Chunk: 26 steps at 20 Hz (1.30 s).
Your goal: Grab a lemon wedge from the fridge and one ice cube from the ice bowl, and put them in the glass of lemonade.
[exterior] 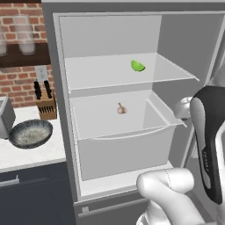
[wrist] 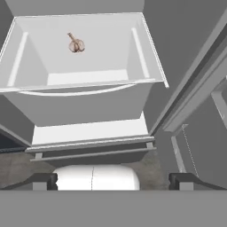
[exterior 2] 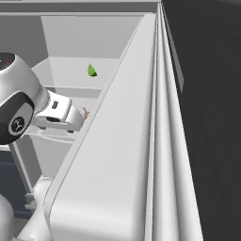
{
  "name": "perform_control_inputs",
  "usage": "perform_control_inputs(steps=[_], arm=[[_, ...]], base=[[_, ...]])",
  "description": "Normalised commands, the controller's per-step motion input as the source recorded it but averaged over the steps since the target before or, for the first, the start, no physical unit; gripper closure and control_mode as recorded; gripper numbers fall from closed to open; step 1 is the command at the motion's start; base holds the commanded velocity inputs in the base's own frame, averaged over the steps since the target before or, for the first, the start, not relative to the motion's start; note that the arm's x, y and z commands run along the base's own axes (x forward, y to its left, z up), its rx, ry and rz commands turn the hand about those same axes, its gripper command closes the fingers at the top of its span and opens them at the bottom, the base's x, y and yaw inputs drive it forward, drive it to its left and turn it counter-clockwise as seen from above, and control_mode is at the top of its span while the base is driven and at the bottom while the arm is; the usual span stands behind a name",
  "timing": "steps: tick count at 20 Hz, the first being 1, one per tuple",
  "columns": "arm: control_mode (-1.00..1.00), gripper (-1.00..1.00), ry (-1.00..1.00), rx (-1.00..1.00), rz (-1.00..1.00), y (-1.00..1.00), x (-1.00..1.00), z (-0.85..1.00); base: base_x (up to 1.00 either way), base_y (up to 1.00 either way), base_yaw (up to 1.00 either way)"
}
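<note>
The fridge stands open, its pale shelves and drawer showing. The lemon wedge, small and lime-green, lies on the upper shelf and also appears as a lemon wedge from the right. My gripper is open with nothing between its fingertips, and it hovers in front of the fridge at the right side of the drawer, below the wedge's shelf. The ice bowl sits on the counter left of the fridge. The glass of lemonade is out of view.
A garlic-like bulb lies on the clear shelf above the drawer. The fridge door swings out close on the right. A knife block and a silver toaster stand near the bowl, with frosted glasses above.
</note>
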Motion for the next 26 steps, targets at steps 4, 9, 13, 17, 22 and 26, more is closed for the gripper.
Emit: perform_control_inputs(steps=[4,9,13,17,22,26], arm=[[-1.00,-1.00,-0.15,0.01,0.06,0.08,-0.15,0.14],[-1.00,-1.00,-0.21,0.08,0.03,0.23,-0.16,0.34],[-1.00,-1.00,-0.27,0.13,0.00,0.19,0.01,0.33],[-1.00,-1.00,-0.13,0.17,0.00,0.04,0.64,0.41],[-1.00,-1.00,0.00,0.03,0.00,0.05,0.94,0.70],[-1.00,-1.00,0.05,-0.03,0.00,0.04,0.82,0.57]], base=[[0.00,0.00,0.00],[0.00,0.00,0.00],[0.00,0.00,0.00],[0.00,0.00,0.00],[0.00,0.00,0.00],[0.00,0.00,0.00]])
